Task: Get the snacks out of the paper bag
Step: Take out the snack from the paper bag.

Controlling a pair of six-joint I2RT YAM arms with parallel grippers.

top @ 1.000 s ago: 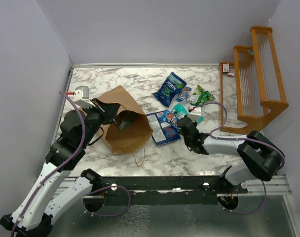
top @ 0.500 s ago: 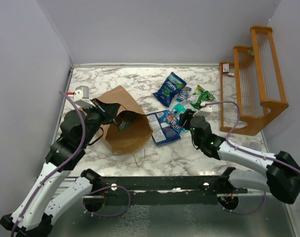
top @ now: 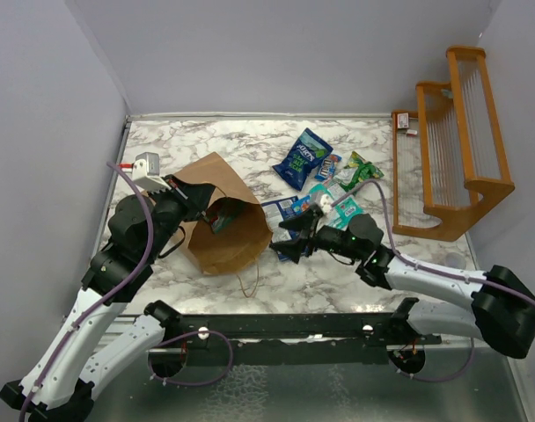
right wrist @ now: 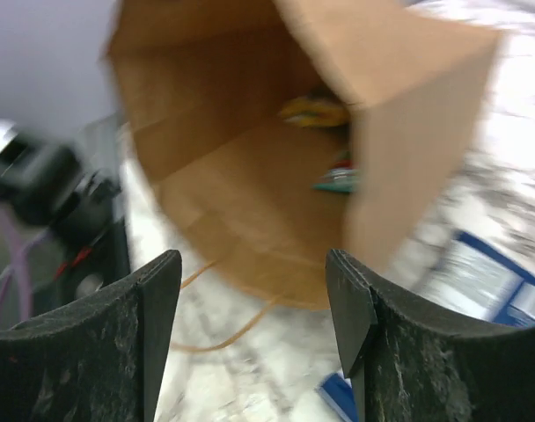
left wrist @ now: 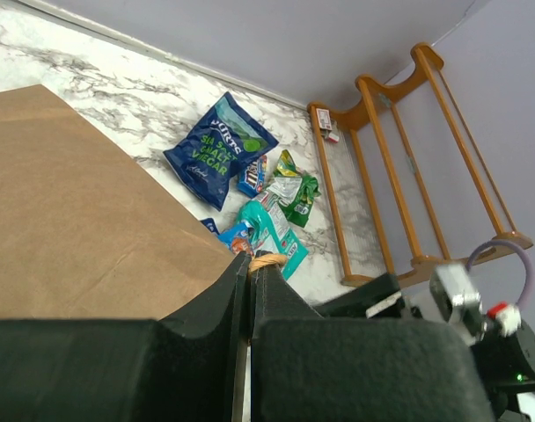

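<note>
Since a second ago the right gripper point(top: 291, 243) has been swung off the loose snacks point(top: 307, 158) and over to the paper bag point(top: 216, 255), with its jaws spread apart and nothing between them. The bag's laid on its side, mouth aimed at that gripper, and is held by the left gripper point(top: 190, 200), pinched shut on the handle point(left wrist: 267, 259). A yellow packet point(right wrist: 316, 110) and a teal packet point(right wrist: 338, 180) can be seen deep inside, so a straight reach down the bag's length by the right arm is probably what's needed.
</note>
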